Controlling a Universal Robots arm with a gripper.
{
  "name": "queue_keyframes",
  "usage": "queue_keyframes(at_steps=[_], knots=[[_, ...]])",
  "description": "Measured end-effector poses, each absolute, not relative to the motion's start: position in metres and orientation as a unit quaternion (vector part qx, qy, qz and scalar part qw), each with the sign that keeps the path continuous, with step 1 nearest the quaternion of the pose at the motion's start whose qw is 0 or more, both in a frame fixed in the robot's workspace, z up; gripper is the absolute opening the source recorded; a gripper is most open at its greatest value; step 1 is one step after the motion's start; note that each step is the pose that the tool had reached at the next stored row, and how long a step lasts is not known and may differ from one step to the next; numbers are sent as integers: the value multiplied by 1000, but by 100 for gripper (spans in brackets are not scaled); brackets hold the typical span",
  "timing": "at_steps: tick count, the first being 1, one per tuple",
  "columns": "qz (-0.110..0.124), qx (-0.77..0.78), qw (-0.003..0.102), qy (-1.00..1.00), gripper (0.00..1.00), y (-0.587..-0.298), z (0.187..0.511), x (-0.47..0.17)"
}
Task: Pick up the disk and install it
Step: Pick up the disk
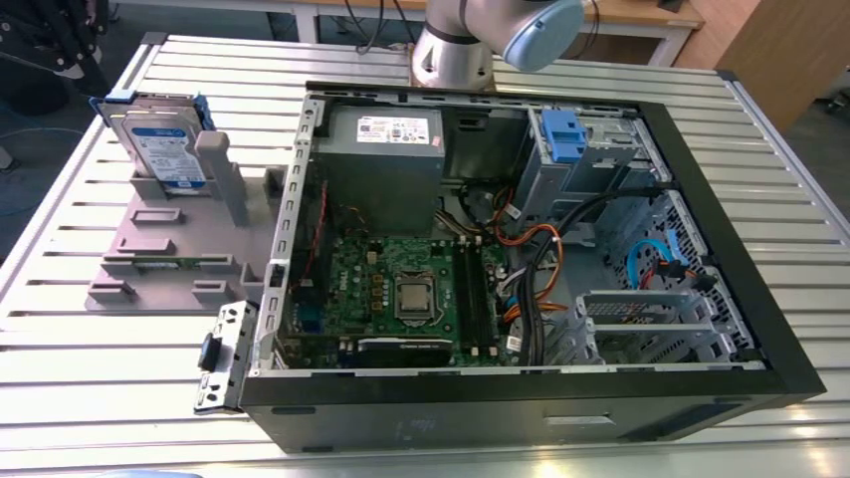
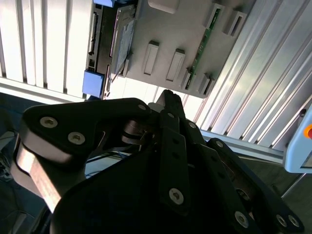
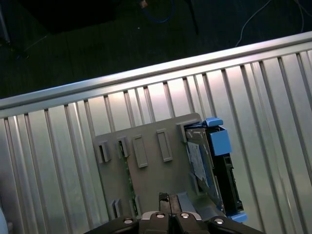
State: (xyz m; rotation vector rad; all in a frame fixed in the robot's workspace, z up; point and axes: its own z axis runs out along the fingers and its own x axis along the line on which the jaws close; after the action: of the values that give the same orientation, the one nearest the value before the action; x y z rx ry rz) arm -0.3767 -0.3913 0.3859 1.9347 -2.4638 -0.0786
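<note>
Your arm in the exterior view is a smooth silver-grey tube, and its joint wears a rounded pale blue cap. In the second wrist view your tool is matt black throughout: broad flat links with rounded corners, layered and narrowing to a slim tip. Round silver screws sit in the links, two at the wide end and others along the middle bar. A brushed pale metal face runs under the widest link; it may be a bare edge. The first wrist view shows the same black, with small bright screws.
</note>
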Motion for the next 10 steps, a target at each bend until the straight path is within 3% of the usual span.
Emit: queue_keyframes(at_steps=[10], knots=[[-25,620,4,-784,11,-391,386,-377]])
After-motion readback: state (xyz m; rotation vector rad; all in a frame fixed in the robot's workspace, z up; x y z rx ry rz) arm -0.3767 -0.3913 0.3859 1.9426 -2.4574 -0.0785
